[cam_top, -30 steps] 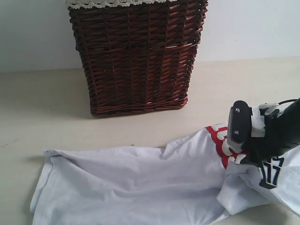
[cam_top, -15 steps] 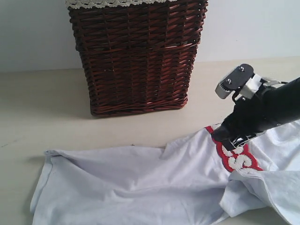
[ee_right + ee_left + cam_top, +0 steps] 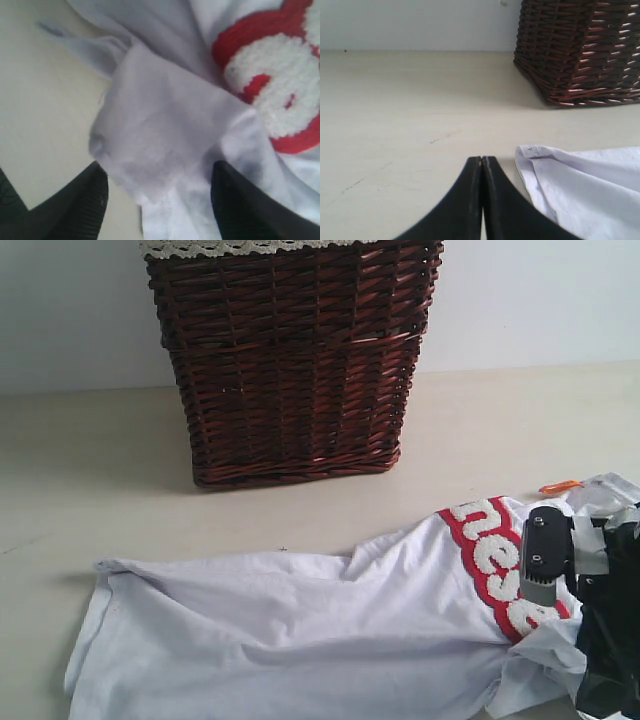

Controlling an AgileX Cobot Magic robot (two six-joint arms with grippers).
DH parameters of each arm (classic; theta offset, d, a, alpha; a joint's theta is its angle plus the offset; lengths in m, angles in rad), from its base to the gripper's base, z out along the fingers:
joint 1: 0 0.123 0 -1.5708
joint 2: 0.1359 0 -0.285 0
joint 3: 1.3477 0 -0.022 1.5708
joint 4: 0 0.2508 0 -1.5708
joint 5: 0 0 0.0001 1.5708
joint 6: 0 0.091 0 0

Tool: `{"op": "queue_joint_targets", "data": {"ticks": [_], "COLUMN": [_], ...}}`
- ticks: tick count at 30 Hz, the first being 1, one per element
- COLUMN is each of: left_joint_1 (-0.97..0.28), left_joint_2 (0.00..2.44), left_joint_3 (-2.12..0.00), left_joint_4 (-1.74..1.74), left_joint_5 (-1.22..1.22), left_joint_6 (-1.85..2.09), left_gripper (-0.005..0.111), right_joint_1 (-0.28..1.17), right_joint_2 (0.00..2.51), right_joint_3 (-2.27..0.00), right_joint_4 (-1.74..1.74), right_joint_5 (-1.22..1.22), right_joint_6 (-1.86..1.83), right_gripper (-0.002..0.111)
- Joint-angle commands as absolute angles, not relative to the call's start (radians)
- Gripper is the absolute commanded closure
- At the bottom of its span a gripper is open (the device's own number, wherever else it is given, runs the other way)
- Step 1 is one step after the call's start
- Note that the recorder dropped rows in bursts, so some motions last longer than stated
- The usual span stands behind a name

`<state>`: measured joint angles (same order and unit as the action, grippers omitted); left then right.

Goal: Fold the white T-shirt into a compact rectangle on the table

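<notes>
My right gripper (image 3: 159, 187) gapes astride a bunch of the white T-shirt (image 3: 165, 125); left gripper (image 3: 481, 165) pinched shut (empty). Closing here risks snagging extra layers.

At the far side you see a plain pale wall (image 3: 80, 310). A dark wicker basket (image 3: 290, 370) with lace trim (image 3: 250, 246) stands before it, in soft light.

The right gripper (image 3: 159, 200) now sits below the lettering (image 3: 495, 560) instead of above it, jaws spread wider over bunched white T-shirt (image 3: 300, 630). More lettering is uncovered, and an orange neck tag (image 3: 560, 486) beyond it now shows.
</notes>
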<state>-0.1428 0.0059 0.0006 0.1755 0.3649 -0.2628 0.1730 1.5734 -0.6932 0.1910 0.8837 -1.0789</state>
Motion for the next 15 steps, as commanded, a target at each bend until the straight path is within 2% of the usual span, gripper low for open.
{"op": "queue_joint_targets", "data": {"ticks": [1,4,6,8,12,15], "left_joint_1": [-0.149,-0.149,-0.149,-0.149,-0.149,-0.149], "left_joint_2": [0.0,0.0,0.0,0.0,0.0,0.0], "left_joint_3": [0.0,0.0,0.0,0.0,0.0,0.0], "left_joint_4": [0.171,0.171,0.171,0.171,0.171,0.171], "left_joint_5": [0.357,0.357,0.357,0.357,0.357,0.357], "left_joint_6": [-0.264,-0.264,-0.264,-0.264,-0.264,-0.264], "left_gripper": [0.106,0.106,0.106,0.106,0.106,0.106], "right_joint_1": [0.173,0.173,0.173,0.173,0.173,0.173], "right_joint_2": [1.57,1.57,1.57,1.57,1.57,1.57], "right_joint_3": [-0.687,-0.687,-0.687,-0.687,-0.687,-0.689], "right_joint_4": [0.218,0.261,0.286,0.298,0.304,0.305], "right_joint_5": [0.813,0.742,0.692,0.646,0.59,0.512], "right_joint_6": [-1.065,-1.059,-1.059,-1.059,-1.059,-1.064], "right_gripper": [0.049,0.05,0.056,0.071,0.109,0.108]}}
